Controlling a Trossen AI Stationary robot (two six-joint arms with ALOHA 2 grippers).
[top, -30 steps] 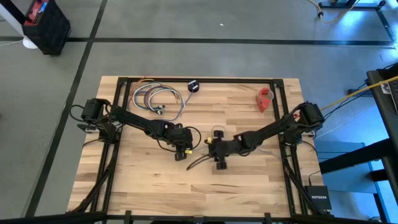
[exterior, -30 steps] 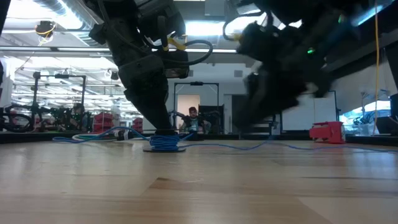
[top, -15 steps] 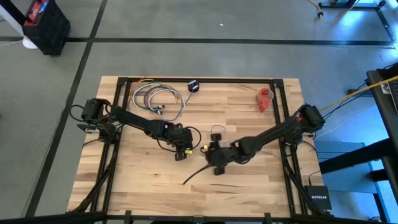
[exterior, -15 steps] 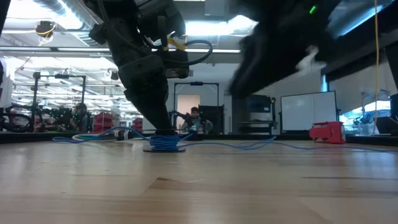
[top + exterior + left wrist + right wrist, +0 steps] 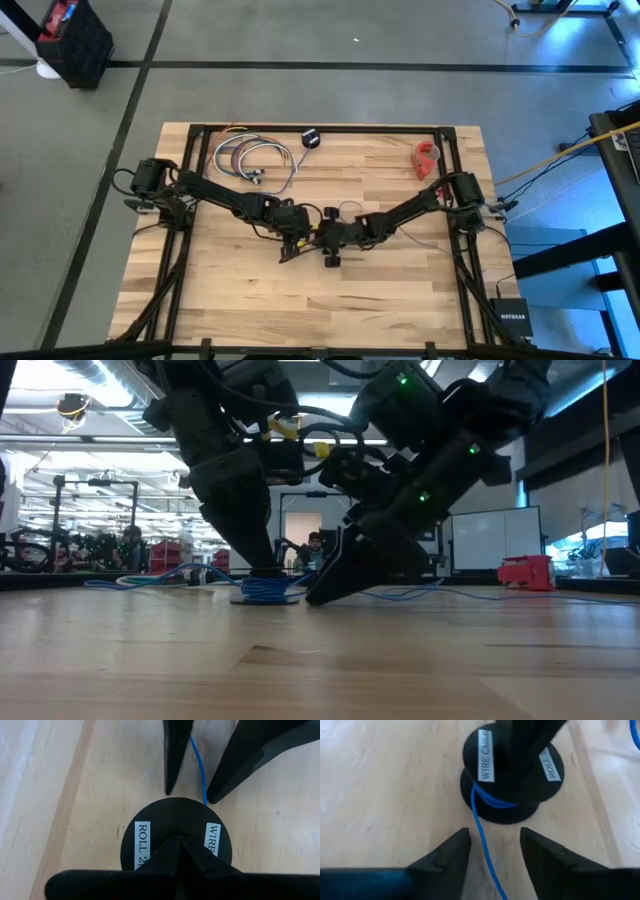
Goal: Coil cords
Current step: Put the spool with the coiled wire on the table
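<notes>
The left tool (image 5: 296, 243) is pressing down on the spool (image 5: 512, 775); the right tool (image 5: 492, 854), spread wide, is straddling the cord (image 5: 482, 837), probably light, limp, slippery: grip near the spool.

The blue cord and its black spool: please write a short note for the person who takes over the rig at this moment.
Left gripper: shut, pressing down on the top of the black spool, near the table's middle.
Right gripper: open, tips low at the table beside the spool, with the blue cord running between its fingers, not pinched.
Cord: some turns are already wound on the spool, seen in the low view; the rest trails loose across the table toward the right arm's side.
Left to do: grip the loose cord and wind the rest onto the spool.
</notes>
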